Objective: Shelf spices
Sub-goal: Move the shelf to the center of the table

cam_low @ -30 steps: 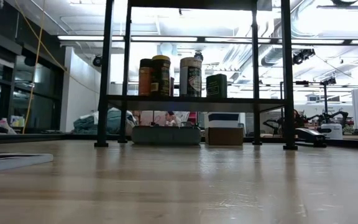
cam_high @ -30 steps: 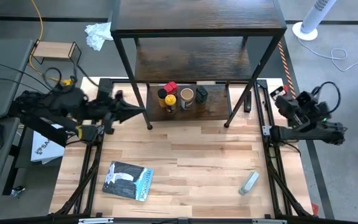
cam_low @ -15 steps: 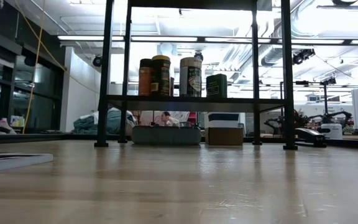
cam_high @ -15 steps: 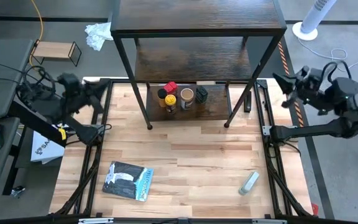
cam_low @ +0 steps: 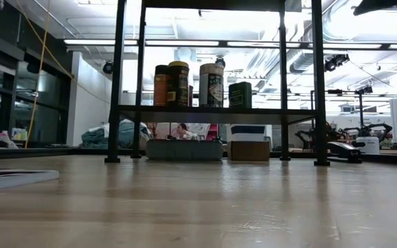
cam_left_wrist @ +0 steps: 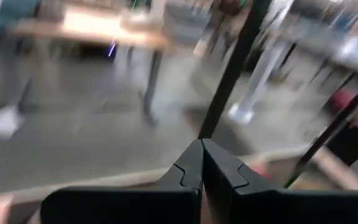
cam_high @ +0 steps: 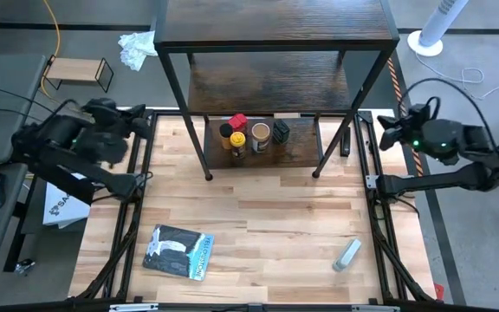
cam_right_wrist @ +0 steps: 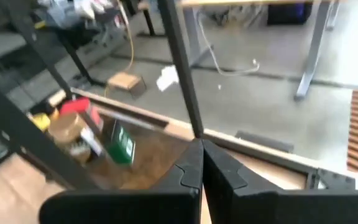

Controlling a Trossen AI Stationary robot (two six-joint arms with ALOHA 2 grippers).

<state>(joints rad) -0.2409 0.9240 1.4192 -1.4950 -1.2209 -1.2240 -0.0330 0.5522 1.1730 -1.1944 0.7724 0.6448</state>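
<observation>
The spices (cam_high: 251, 133) stand in a cluster on the lower board of the dark wood shelf (cam_high: 275, 82). They are a red one, a brown jar, a yellow-lidded jar, a tan-lidded jar and a small dark green one. In the low view the spices (cam_low: 202, 85) stand upright in a row. My left gripper (cam_high: 141, 121) is shut, above the table's back left corner, left of the shelf. My right gripper (cam_high: 385, 130) is shut, right of the shelf, above the table's right edge. Its wrist view looks past the shut fingertips (cam_right_wrist: 202, 155) at the spices (cam_right_wrist: 82, 127).
A flat blue-grey packet (cam_high: 178, 251) lies near the table's near left corner, and a grey-white tube (cam_high: 346, 254) near its near right. The shelf's black legs (cam_high: 208, 147) stand on the table. A small light-wood rack (cam_high: 76, 69) stands on the floor, far left.
My left arm has drawn back from the shelf's left front leg toward the table's left edge and folded up. My right arm has lowered its gripper and turned it toward the shelf's right side. The spices have not moved.
</observation>
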